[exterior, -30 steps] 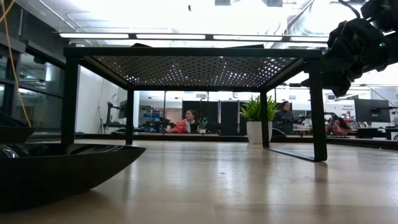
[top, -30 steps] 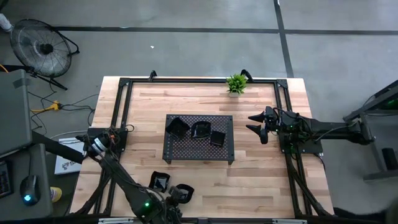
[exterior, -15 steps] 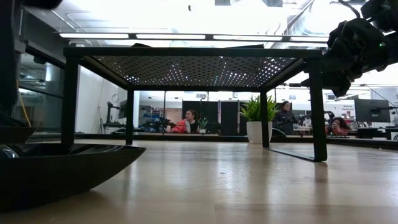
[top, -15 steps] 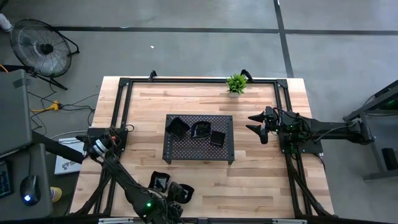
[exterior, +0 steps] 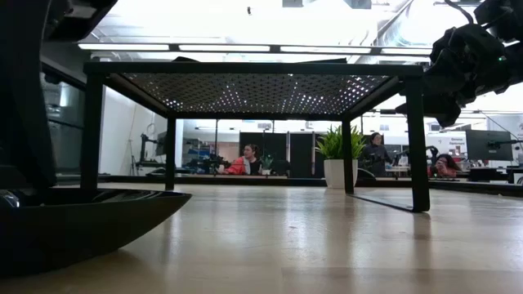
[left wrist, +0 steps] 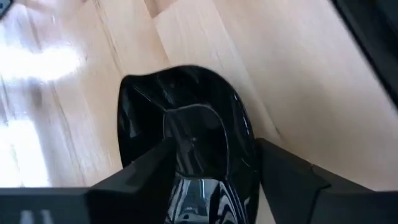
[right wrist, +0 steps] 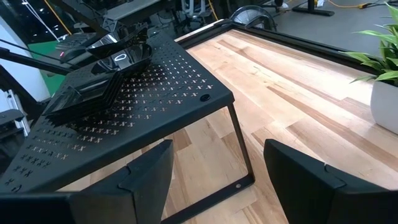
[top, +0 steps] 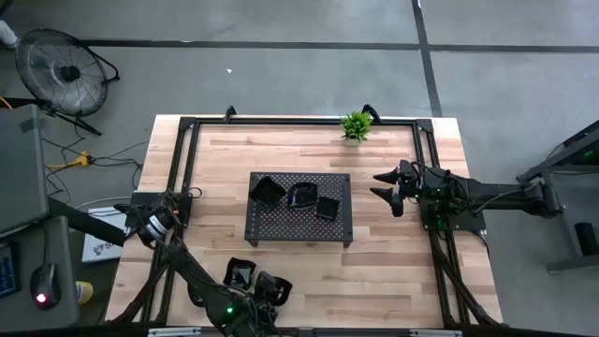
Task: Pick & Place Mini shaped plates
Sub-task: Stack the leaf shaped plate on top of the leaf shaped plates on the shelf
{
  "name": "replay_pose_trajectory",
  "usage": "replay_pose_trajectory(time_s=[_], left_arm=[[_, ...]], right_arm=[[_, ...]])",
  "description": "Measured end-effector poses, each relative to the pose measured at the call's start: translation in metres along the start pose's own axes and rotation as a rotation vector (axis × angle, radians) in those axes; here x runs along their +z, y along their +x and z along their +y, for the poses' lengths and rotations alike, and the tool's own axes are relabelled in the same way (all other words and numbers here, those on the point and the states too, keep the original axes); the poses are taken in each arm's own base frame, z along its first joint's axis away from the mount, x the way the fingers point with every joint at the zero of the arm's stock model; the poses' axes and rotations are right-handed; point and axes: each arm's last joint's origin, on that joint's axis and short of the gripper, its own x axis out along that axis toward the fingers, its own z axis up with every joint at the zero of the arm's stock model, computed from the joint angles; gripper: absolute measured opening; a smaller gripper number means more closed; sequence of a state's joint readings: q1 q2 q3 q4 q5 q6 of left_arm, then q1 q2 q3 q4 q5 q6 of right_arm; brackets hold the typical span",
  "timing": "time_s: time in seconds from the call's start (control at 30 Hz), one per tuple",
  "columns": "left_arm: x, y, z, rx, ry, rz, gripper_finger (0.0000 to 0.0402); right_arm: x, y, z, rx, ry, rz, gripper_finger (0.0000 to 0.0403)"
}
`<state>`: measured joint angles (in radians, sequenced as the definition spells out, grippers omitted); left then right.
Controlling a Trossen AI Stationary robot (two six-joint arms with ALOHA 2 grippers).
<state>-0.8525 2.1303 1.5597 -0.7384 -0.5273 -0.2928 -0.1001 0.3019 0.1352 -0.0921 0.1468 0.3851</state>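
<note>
A glossy black leaf-like mini plate rests on its base on the wooden table near the front edge and fills the low view's left foreground. My left gripper is open over the plate's left part, with one finger on either side of the plate's near end; I see no grip. Three more mini plates lie on the perforated black tray. My right gripper waits open to the right of the tray, with nothing between its fingers.
The tray stands on thin legs at the table's middle. A small green plant sits at the far edge. A black frame runs around the table. People sit in the room beyond.
My left gripper has come down at the plate near the front edge; its dark body now fills the left side of the low view, where it did not show a second ago. The plate has stayed in place.
</note>
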Motion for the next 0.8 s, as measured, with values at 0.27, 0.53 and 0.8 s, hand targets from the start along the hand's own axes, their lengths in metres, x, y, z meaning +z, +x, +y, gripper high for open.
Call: replay_pose_trajectory(time_s=[0.27,0.53,0.8], left_arm=[[-0.0017,0.0053,-0.0015,0.006,0.007,0.015,0.0149],[-0.0015,0.0096,-0.0049,-0.033,0.004,0.024,0.0105],[-0.0019,0.0096,-0.0055,-0.046,0.005,0.029,0.0053]], right_arm=[[0.0000,0.0000,0.0000,-0.001,0.000,0.000,0.0246],[0.0000,0.0000,0.0000,0.000,0.000,0.000,0.0246],[0.0000,0.0000,0.0000,0.000,0.000,0.000,0.0246]])
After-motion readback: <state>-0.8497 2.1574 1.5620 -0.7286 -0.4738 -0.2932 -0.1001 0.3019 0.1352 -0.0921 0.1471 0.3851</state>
